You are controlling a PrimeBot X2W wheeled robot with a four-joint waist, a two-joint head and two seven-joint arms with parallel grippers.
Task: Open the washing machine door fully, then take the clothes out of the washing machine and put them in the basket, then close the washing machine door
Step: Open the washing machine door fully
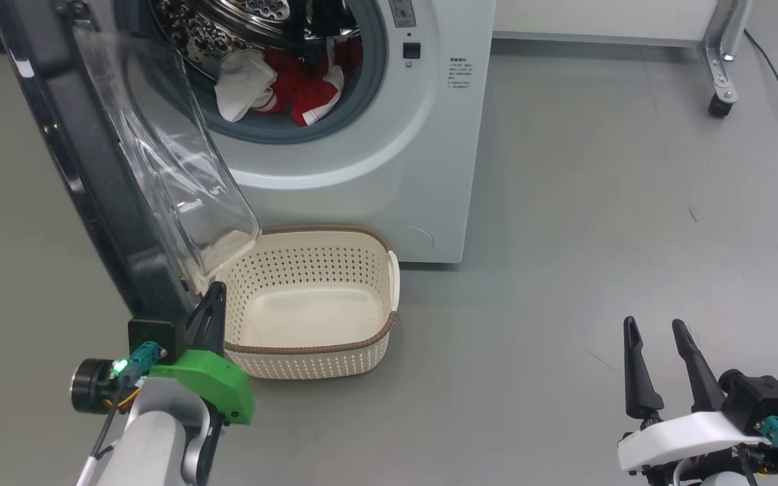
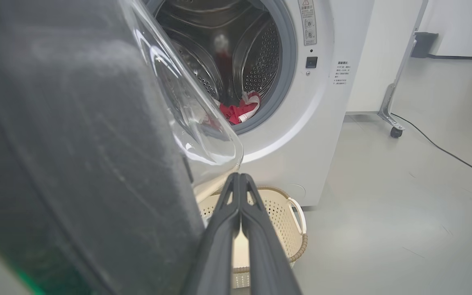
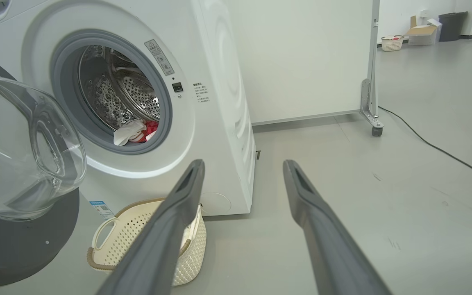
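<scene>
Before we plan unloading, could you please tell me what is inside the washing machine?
Red and white clothes lie heaped at the front of the drum. The door glass overlaps its left edge in the head view; anything under the heap is hidden.

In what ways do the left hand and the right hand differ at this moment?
The left hand has its fingers pressed together; the right hand has them spread apart.
The left hand sits close beside the open washing machine door and the basket; the right hand is over the floor, away from both.
The left hand's base is green, the right hand's white.
Both have two long dark fingers and hold nothing.
</scene>
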